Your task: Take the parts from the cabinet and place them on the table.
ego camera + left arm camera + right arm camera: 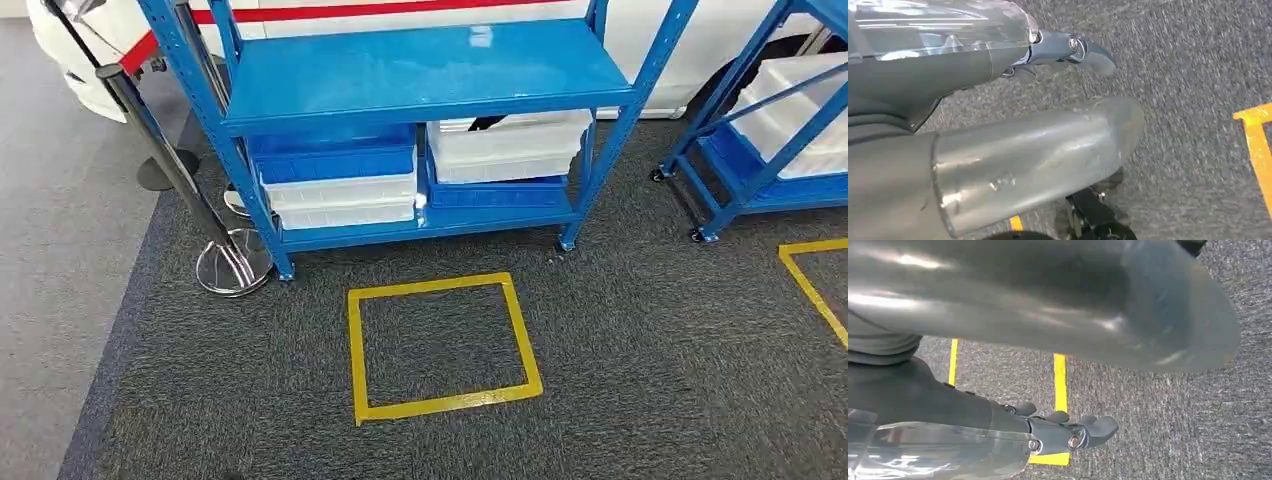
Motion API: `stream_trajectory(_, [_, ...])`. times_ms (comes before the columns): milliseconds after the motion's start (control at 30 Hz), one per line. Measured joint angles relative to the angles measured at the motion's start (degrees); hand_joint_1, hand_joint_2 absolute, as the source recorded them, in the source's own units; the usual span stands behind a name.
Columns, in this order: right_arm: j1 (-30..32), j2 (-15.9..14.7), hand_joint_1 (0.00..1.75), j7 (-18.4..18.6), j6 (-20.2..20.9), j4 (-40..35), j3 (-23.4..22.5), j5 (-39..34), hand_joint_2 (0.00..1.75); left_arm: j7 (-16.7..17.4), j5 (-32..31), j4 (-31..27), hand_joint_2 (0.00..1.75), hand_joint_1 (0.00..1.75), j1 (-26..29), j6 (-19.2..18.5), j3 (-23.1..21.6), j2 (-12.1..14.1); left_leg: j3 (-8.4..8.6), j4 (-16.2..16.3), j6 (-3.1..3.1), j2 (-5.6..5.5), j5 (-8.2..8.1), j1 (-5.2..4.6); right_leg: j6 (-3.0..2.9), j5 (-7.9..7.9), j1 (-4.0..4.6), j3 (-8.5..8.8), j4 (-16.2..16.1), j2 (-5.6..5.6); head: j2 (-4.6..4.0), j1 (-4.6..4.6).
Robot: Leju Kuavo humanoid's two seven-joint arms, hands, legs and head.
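Observation:
A blue shelf cabinet (420, 75) stands straight ahead in the head view. Its top shelf is bare. The low shelf holds a blue bin (335, 160) stacked on white bins (345, 200) at the left, and a white bin (510, 145) on a blue bin (495, 192) at the right. What lies inside the bins is hidden. My left hand (998, 60) hangs over the dark carpet, its fingers (1083, 50) apart and holding nothing. My right hand (998, 420) also hangs over the carpet with nothing in it, its fingers (1093, 430) loosely extended.
A yellow tape square (440, 345) marks the carpet in front of the cabinet. A chrome stanchion base (232, 265) stands by the cabinet's left leg. A second blue rack on wheels (760, 150) with white bins is at the right, with more yellow tape (810, 280) below it.

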Motion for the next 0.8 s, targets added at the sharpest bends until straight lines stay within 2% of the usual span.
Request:
stream_trajectory(33, [-0.10,0.00,0.00,0.40,0.02,0.00,-0.02,-0.04,0.00,0.00,0.00,0.00,0.00,0.00,-0.06,-0.04,0.02,-0.02,-0.21,0.52,-0.45,-0.14,-0.50,-0.49,-0.27,-0.79,0.36,0.34,-0.70,0.07,0.00,0.09])
stream_trajectory(133, [-0.12,0.11,0.00,1.32,0.04,0.00,-0.09,-0.20,0.00,0.00,0.06,-0.02,0.00,0.00,0.02,-0.09,0.02,-0.02,0.03,0.09,-1.34,-0.30,-0.83,-0.32,-1.35,-1.08,0.50,0.39,-0.58,-0.02,-0.02,0.05])
stream_trajectory(167, [-0.14,0.29,0.00,1.49,0.07,0.00,-0.09,-0.22,0.00,0.00,0.07,-0.02,0.00,0.00,0.00,-0.09,0.02,0.00,0.23,0.12,-1.74,-0.33,-1.13,-0.37,-1.76,-0.99,0.22,0.68,-0.98,-0.11,0.00,0.02])
stream_trajectory(200, [-0.04,0.61,0.00,1.69,0.11,0.00,-0.09,-0.22,0.00,0.00,0.04,0.00,0.00,0.00,0.09,-0.09,0.02,-0.11,0.09,1.68,-2.04,0.26,-1.80,-0.15,-2.17,-0.98,0.00,1.13,-1.26,-0.34,-0.02,-0.02])
stream_trajectory(233, [0.02,0.61,0.00,1.71,0.11,0.00,-0.09,-0.22,0.00,0.00,0.04,0.00,0.00,0.00,0.04,-0.09,0.02,-0.22,-1.45,4.75,-2.34,0.90,-3.58,-0.08,-2.52,-1.21,-0.04,1.34,-1.28,-0.48,0.00,-0.52])
stream_trajectory(300, [0.13,0.68,0.00,1.77,0.13,0.02,-0.11,-0.22,0.00,0.00,0.07,0.00,0.00,0.00,0.04,-0.07,0.02,-0.22,-6.44,14.12,-2.89,1.39,-7.82,0.22,-2.76,-1.72,0.07,1.77,-1.22,-0.69,0.00,-0.56])
stream_trajectory(333, [0.17,0.68,0.00,1.77,0.13,0.00,-0.13,-0.22,0.00,0.00,0.06,0.00,0.00,0.00,0.12,-0.09,0.02,-0.22,-8.75,18.02,-3.04,1.49,-8.78,0.24,-2.73,-2.05,0.09,2.05,-1.19,-0.77,0.00,-0.57])
stream_trajectory(367, [0.21,0.68,0.00,1.77,0.13,0.00,-0.13,-0.22,0.00,0.00,0.07,0.00,0.00,0.00,0.23,-0.07,0.02,-0.22,-9.88,19.28,-3.06,1.53,-8.28,0.25,-2.71,-2.39,0.09,2.47,-1.17,-0.85,0.00,-0.57])
stream_trajectory(400, [0.22,0.68,0.00,1.80,0.13,0.00,-0.13,-0.22,0.00,0.00,0.07,0.00,0.00,0.00,0.34,-0.09,0.02,-0.22,-9.52,17.34,-2.98,1.56,-6.11,0.26,-2.63,-2.81,0.09,3.05,-1.17,-0.89,0.00,-0.57])
stream_trajectory(433, [0.22,0.70,0.00,1.80,0.13,0.02,-0.15,-0.22,0.00,0.00,0.06,0.00,0.00,0.00,0.41,-0.07,0.02,-0.22,-7.94,13.33,-2.81,1.59,-3.09,0.25,-2.51,-3.25,0.09,3.71,-1.18,-0.94,0.00,-0.57])
stream_trajectory(467, [0.22,0.74,0.00,1.82,0.15,0.02,-0.13,-0.22,0.00,0.00,0.07,0.00,0.00,0.00,0.42,-0.09,0.02,-0.22,-5.57,7.64,-2.47,1.69,0.38,0.23,-2.34,-3.75,0.10,4.46,-1.19,-1.00,0.00,-0.57])
stream_trajectory(500, [0.23,0.85,0.00,1.86,0.17,0.02,-0.13,-0.22,0.00,0.00,0.06,0.00,0.00,0.00,0.43,-0.07,0.02,-0.22,-3.71,2.73,-2.02,2.03,2.65,0.13,-2.17,-4.24,0.10,4.98,-1.24,-1.09,0.00,-0.57])
stream_trajectory(533, [0.22,0.94,0.00,1.88,0.17,0.04,-0.18,-0.22,0.00,0.02,0.06,0.00,0.00,0.00,0.42,-0.09,0.04,-0.17,-3.08,1.96,-1.57,2.37,1.23,-0.51,-1.68,-4.63,0.44,5.17,-1.20,-1.16,-0.02,-0.30])
stream_trajectory(600, [0.09,0.96,0.00,1.88,0.15,0.04,-0.17,-0.22,0.00,0.02,0.06,0.00,0.00,0.00,0.28,-0.07,0.04,-0.20,-2.77,1.40,-0.96,2.20,1.05,-0.59,-1.09,-4.76,0.26,5.47,-1.61,-1.22,0.00,-0.35])
stream_trajectory(633, [0.09,0.96,0.00,1.88,0.15,0.04,-0.17,-0.22,0.00,0.04,0.07,0.00,0.00,0.00,0.39,-0.07,0.04,-0.20,-2.90,1.13,-0.45,2.10,0.80,-0.47,-0.65,-4.41,0.32,5.79,-1.23,-1.22,0.00,-0.39])
stream_trajectory(667, [-0.03,0.96,0.00,1.90,0.15,0.04,-0.17,-0.22,0.00,0.04,0.07,0.00,0.00,0.00,0.38,-0.07,0.04,-0.20,-1.90,0.78,0.01,1.62,0.67,-0.36,-0.46,-4.37,0.29,6.14,-0.98,-1.37,0.00,-0.35])
stream_trajectory(700, [0.05,0.96,0.00,1.99,0.13,0.04,-0.17,-0.22,0.00,0.04,0.07,0.00,0.00,0.00,0.49,-0.07,0.04,-0.26,-0.83,0.10,0.39,1.72,0.67,-0.12,-0.25,-4.97,0.05,6.06,0.26,-1.13,0.00,-0.30])
stream_trajectory(733, [0.05,1.03,0.00,2.01,0.13,0.07,-0.17,-0.22,0.00,0.04,0.07,0.00,0.00,0.00,0.47,-0.09,0.04,-0.31,-0.31,-0.21,0.78,1.67,0.45,-0.08,-0.11,-5.93,0.12,4.68,2.97,-0.81,0.00,-0.06])
stream_trajectory(800, [-0.06,1.05,0.00,2.01,0.15,0.09,-0.17,-0.22,0.00,0.04,0.07,0.00,0.00,0.00,0.35,-0.07,0.04,-0.31,-0.03,-0.21,1.09,1.59,0.02,-0.15,0.36,-9.42,0.03,-0.77,11.10,-0.55,0.00,0.11])
